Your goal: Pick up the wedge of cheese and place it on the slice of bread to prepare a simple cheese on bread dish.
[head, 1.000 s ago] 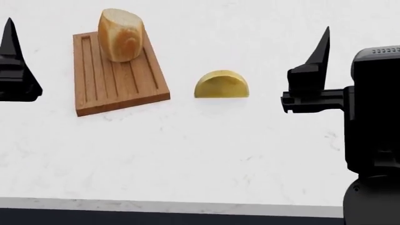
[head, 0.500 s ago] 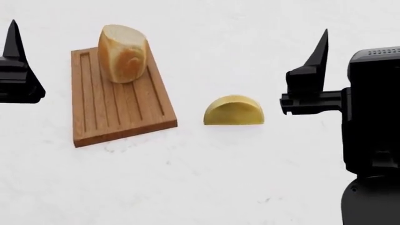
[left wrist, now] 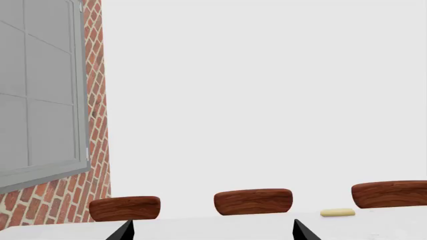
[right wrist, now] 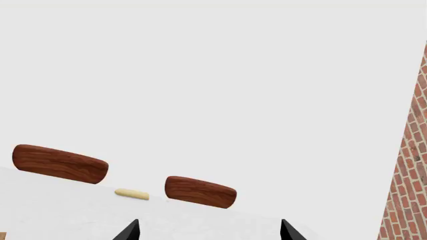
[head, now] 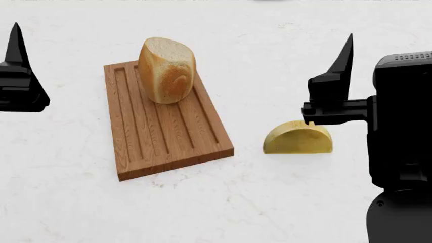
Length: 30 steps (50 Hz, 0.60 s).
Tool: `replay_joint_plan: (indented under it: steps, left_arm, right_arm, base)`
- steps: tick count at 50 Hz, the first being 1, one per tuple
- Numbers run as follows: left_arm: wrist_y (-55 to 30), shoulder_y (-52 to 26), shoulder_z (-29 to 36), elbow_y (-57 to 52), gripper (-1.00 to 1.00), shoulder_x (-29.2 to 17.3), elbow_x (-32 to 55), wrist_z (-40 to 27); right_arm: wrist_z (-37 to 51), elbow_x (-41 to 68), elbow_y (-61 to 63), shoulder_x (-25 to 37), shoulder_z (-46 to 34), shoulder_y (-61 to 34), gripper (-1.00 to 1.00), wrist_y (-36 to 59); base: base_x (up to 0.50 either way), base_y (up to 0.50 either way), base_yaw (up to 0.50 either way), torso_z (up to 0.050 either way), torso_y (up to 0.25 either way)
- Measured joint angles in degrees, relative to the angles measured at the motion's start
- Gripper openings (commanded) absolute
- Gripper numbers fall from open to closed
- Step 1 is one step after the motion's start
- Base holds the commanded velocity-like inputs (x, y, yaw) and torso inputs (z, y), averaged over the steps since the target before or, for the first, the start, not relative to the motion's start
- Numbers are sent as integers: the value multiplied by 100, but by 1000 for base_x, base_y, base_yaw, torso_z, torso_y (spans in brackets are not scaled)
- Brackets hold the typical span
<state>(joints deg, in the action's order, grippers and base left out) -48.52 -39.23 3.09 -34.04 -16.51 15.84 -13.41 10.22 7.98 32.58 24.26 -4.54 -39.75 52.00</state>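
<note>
White marble-patterned bench [head: 223, 202] fills the head view, with a plain white wall behind it in the wrist views.

The wedge of cheese [head: 298, 138] stands on the bench at right of centre, its straight cut edge down and its curved rind on top. It is touched by nothing that can be made out, though the right arm's dark body overlaps its far right edge in the head view. To its left, well apart, sits the ridged wooden cutting board [head: 162, 136], angled so its long side runs from far-left to near-right. The slice of bread [head: 167, 70] stands upright on the board's far end, crust around it and the pale cut face turned to the left.

The right gripper [right wrist: 208, 231] hangs above the bench just beyond the cheese, its fingers [right wrist: 128, 231] spread apart with nothing between them. The left gripper [left wrist: 212, 231] hovers at the far left, clear of the board, its fingers [left wrist: 122, 231] likewise parted and empty.

Beyond the bench's far edge, brown wooden chair backs [left wrist: 253, 201] show, and a small pale yellow bar [left wrist: 337, 213] lies on the bench near that edge. A brick wall [left wrist: 93, 100] with a grey-framed window [left wrist: 40, 90] stands at the left.
</note>
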Motion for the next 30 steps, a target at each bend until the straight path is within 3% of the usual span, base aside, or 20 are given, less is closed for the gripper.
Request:
replay_joint_plan:
  steps: [7, 30]
  left_arm:
    - [17, 11, 12, 10, 100, -10, 8, -10]
    - [93, 15, 72, 97, 100, -22, 37, -28]
  right_arm:
    - [8, 11, 1, 3, 8, 21, 100, -11]
    - [44, 56, -47, -1, 80, 59, 100, -28]
  base:
    - [140, 198, 0, 0, 0]
    - [152, 2, 0, 0, 0]
